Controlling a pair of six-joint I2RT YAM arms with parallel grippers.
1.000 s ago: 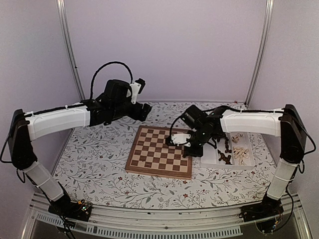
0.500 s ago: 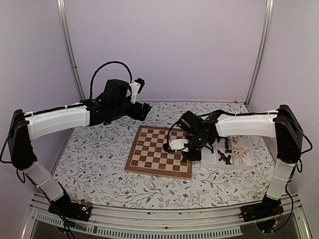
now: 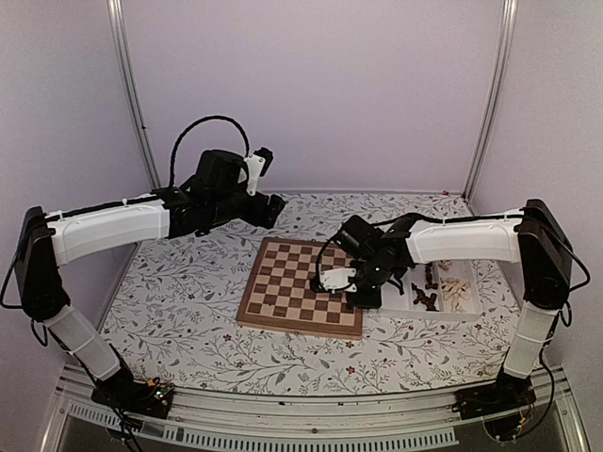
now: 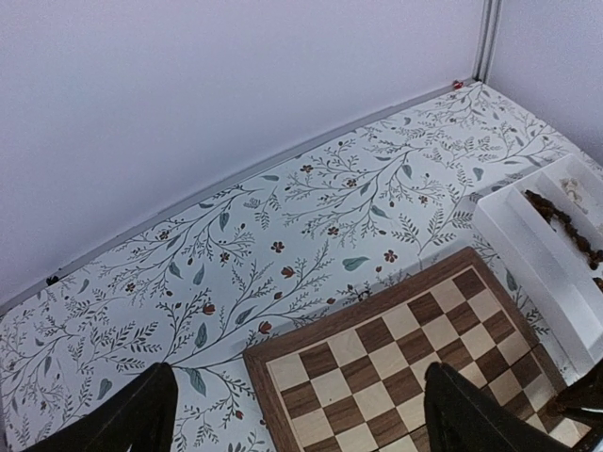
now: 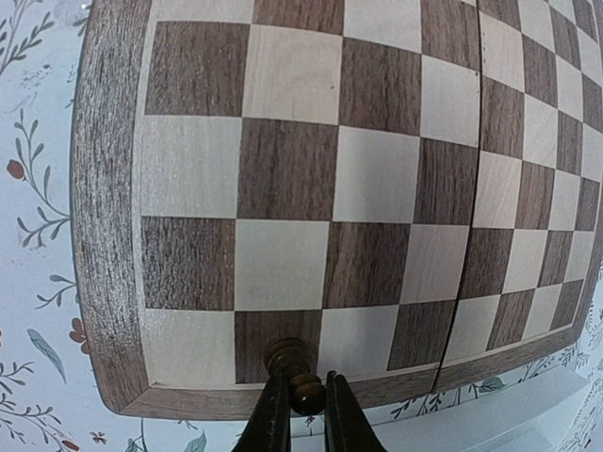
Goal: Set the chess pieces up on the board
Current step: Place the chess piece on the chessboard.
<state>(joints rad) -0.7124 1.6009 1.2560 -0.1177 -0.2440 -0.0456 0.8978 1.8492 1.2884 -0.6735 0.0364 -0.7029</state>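
My right gripper (image 5: 303,397) is shut on a dark brown chess piece (image 5: 294,365), gripping it near its round head. The piece's base hangs over a dark square in the edge row of the board (image 5: 283,169); whether it touches, I cannot tell. In the top view this gripper (image 3: 363,288) is at the board's (image 3: 297,287) right edge. No other piece shows on the squares. More dark chess pieces (image 3: 426,294) and cream ones (image 3: 458,290) lie in the white tray (image 3: 400,303). My left gripper (image 3: 273,209) hangs open and empty above the table behind the board's far left corner (image 4: 273,363).
The white compartment tray (image 4: 528,254) lies right against the board's right side, with dark pieces (image 4: 565,217) in one channel. A floral cloth (image 3: 179,301) covers the table. Metal frame posts (image 3: 132,94) and walls stand behind.
My right gripper has come down a little over the board's right edge row, with the dark piece in its jaws. The left arm has not moved.
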